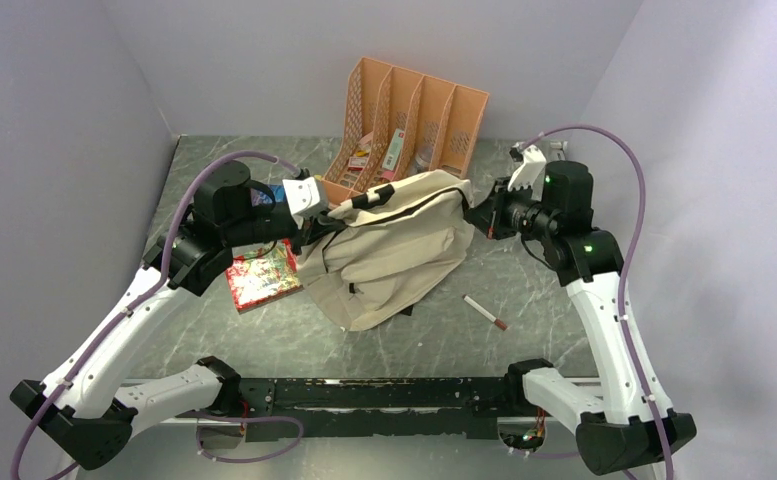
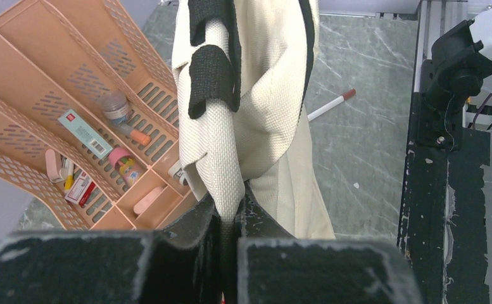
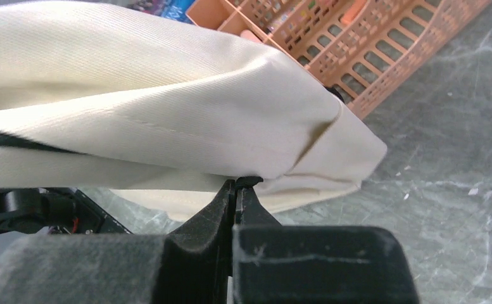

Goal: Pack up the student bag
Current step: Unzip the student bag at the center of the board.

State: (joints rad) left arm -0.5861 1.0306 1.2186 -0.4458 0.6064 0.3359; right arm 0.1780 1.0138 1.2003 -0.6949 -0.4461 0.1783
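Grey-green marbled bench [image 1: 564,330], enclosed by plain pale walls [image 1: 64,100], carries all items noted. Student bag [image 1: 394,245], cream fabric with dark zipper lines and black straps, sits at the middle of the bench, directly in front of an orange plastic file organizer [image 1: 409,125] at the far edge. Its upper edge is stretched between the two arms, while its lower part drapes onto the bench surface toward the near side. Left pincer [image 2: 230,209] is clenched on a cream woven panel at the bag's left end, just below a black strap [image 2: 211,79]; the fabric runs straight up from between the fingers. Right pincer [image 3: 237,190] is clenched on the black zipper pull at the bag's right corner, with the fingertips closed together on the pull. The organizer's slots hold small stationery pieces, among them a teal box [image 2: 85,134]; the others are too small to identify. A book with a red patterned cover [image 1: 262,276] lies flat on the bench just beside the bag's left side, under the left arm's wrist. A white pen with a reddish end [image 1: 485,312] lies on the bench to the near right of the bag, apart from it.
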